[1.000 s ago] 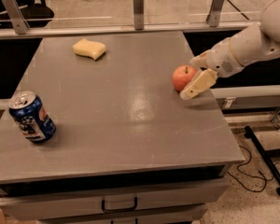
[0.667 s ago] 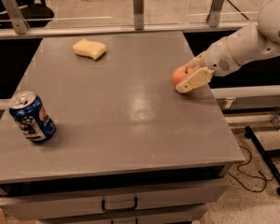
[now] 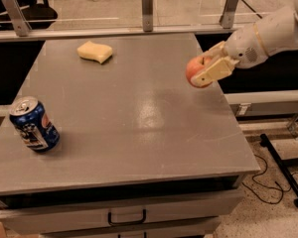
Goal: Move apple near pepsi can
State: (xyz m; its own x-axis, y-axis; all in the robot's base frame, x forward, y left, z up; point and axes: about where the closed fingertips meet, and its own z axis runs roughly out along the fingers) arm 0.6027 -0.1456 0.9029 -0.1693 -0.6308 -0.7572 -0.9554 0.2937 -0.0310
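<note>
The red-orange apple is held off the grey table at its right side. My gripper comes in from the right and is shut on the apple, with one cream finger across its front and the other behind it. The blue pepsi can stands upright near the table's left front edge, far from the apple.
A pale yellow sponge lies at the back of the table, left of centre. A metal rail with posts runs behind the table. A drawer with a handle sits below the table front. Cables lie on the floor at right.
My gripper closed on the apple and lifted it up off the table, a little to the right. The can and sponge have not moved.
</note>
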